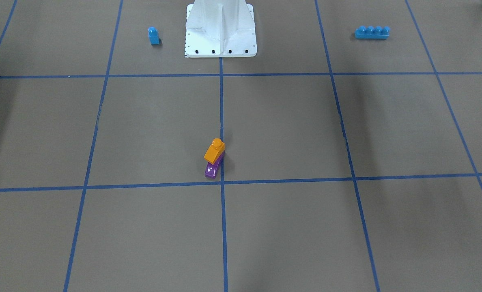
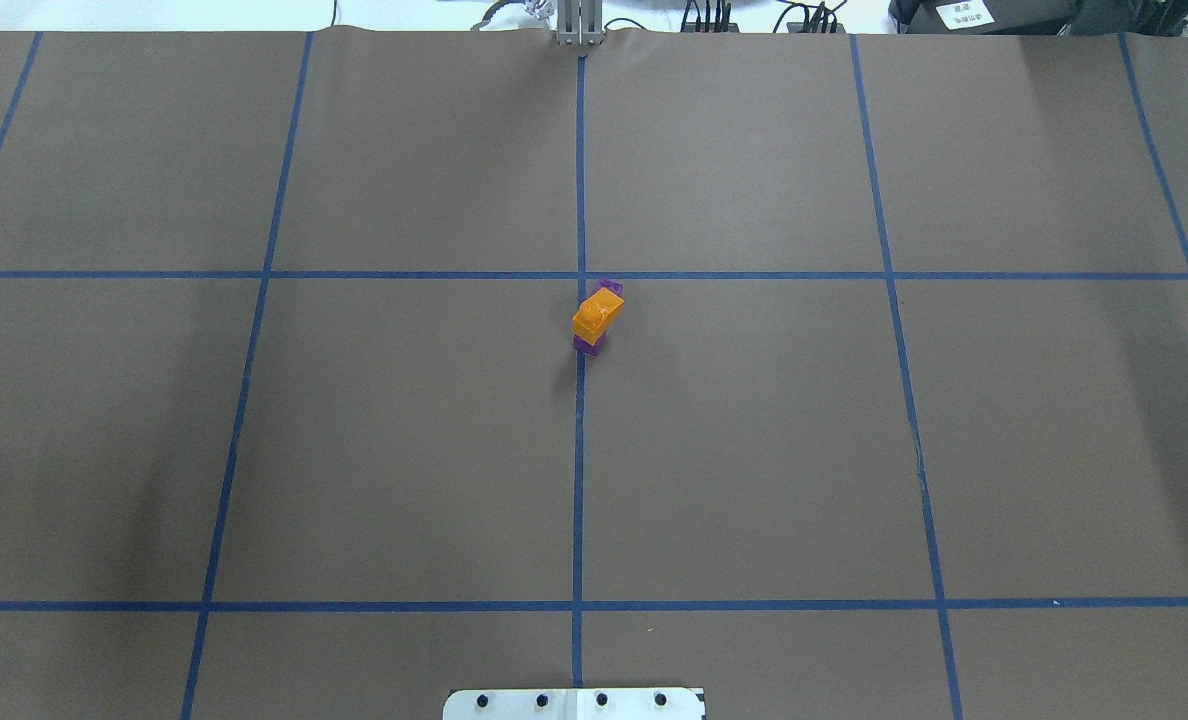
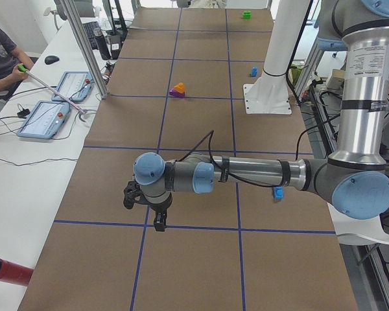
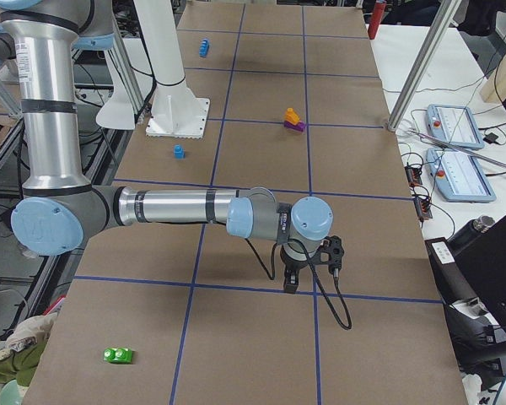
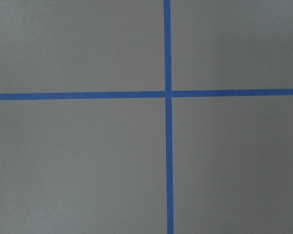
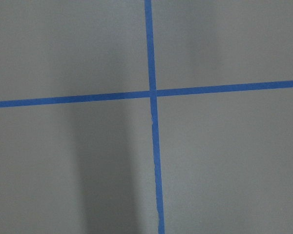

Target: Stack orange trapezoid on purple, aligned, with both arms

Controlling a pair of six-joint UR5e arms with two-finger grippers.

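The orange trapezoid [image 1: 214, 151] sits on top of the purple block [image 1: 212, 169] near the middle of the table, on the centre tape line. From overhead the orange trapezoid [image 2: 597, 315] looks turned a little against the purple block [image 2: 609, 288], whose ends stick out. No gripper touches them. My left gripper [image 3: 146, 210] hangs far from the stack, near the table's left end. My right gripper [image 4: 312, 268] hangs near the right end. I cannot tell whether either is open or shut. Both wrist views show only paper and tape.
A small blue one-stud block [image 1: 153, 35] and a long blue four-stud brick [image 1: 372, 32] lie on either side of the white pedestal [image 1: 220, 40]. A green block [image 4: 118, 355] lies at the right end. An operator [image 3: 0, 52] and tablets [image 3: 45, 120] are beside the table.
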